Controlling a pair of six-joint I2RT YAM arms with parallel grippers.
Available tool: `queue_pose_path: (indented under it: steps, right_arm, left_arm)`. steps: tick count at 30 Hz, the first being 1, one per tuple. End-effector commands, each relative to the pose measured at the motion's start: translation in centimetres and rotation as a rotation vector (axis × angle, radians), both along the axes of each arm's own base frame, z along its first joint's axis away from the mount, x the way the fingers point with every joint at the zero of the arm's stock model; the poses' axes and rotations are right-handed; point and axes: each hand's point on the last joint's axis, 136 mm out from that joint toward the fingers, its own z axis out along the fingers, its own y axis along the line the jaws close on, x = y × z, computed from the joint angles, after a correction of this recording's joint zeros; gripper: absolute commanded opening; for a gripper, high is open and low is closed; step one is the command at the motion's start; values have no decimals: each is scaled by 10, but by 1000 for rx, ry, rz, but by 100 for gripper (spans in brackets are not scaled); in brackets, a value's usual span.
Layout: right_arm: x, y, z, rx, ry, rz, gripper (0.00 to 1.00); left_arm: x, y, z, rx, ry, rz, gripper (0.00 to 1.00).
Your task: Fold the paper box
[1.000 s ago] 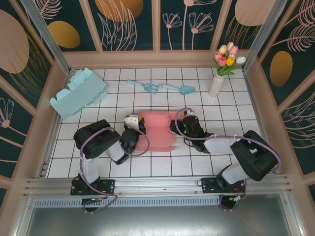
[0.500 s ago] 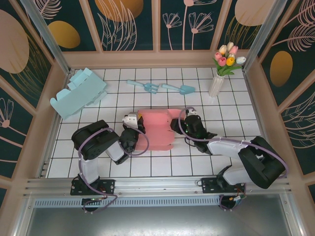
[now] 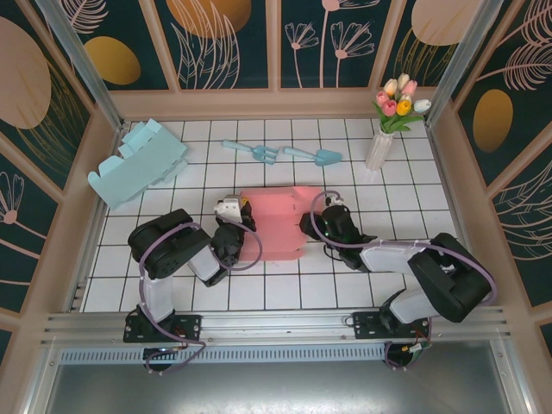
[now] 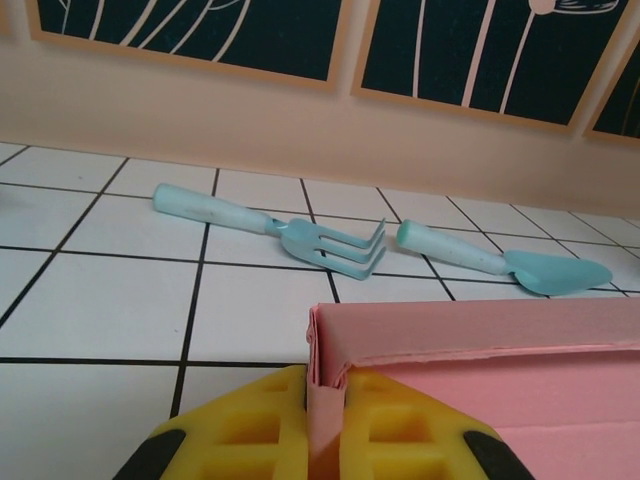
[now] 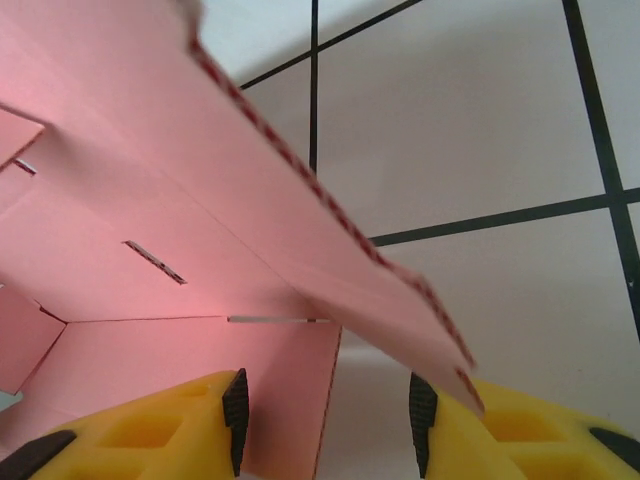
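Nearest the arm bases, the pink paper box [image 3: 274, 226] sits around mid-desk, a touch toward 6 o'clock. The left claw [image 3: 231, 226] is at the box's 9 o'clock edge, pressed together on a stood-up side wall. In the left wrist view the yellow pads [image 4: 250, 435] are squeezing the doubled-over card. The right claw [image 3: 315, 222] is at the 3 o'clock edge, spread, with a loose flap hanging between its pads and not clamped.

Progress-wise, I'd guess it's around the halfway mark. One wall is up and creased and the base lies flat. The 3 o'clock side looks floppy though, the slots in the card have nothing tucked into them, and nothing is closed over the top. So that side needs raising, then the tabs locking in.

The desk [image 3: 405, 259] is white tile with dark grid lines. Out at 12 o'clock, a pale blue garden fork [image 3: 256, 153] and trowel [image 3: 312, 156] lie end to end. A white vase of tulips [image 3: 379, 148] stands at 2 o'clock, and a light blue paper box [image 3: 138, 162] sits at 10 o'clock near the wall. Around it all are wood-framed dark teal panels with a floral print.
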Motion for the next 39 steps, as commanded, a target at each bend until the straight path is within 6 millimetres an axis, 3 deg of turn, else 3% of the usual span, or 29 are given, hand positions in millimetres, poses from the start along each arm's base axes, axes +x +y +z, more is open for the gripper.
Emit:
queue_pose_path:
  steps: [1, 5, 10, 17, 27, 32, 39]
  right_arm:
    - [10, 16, 21, 66, -52, 16, 42]
    - [12, 24, 30, 77, -66, 52, 28]
    - [14, 35, 31, 31, -61, 93, 20]
    - [12, 52, 32, 63, -57, 150, 23]
    - [3, 61, 43, 74, -81, 210, 29]
    - [-7, 46, 54, 6, -112, 191, 32]
    - [-18, 5, 85, -86, -202, 110, 40]
  left_arm:
    - [-2, -8, 48, -200, -158, -43, 0]
    - [0, -8, 40, -186, -144, -26, 0]
    - [4, -11, 31, -163, -131, -25, 0]
    - [3, -10, 31, -170, -131, -25, 0]
    - [3, -6, 28, -160, -125, -4, 0]
    - [1, 0, 27, -118, -127, 14, 0]
    - [-2, 5, 27, -86, -127, 22, 0]
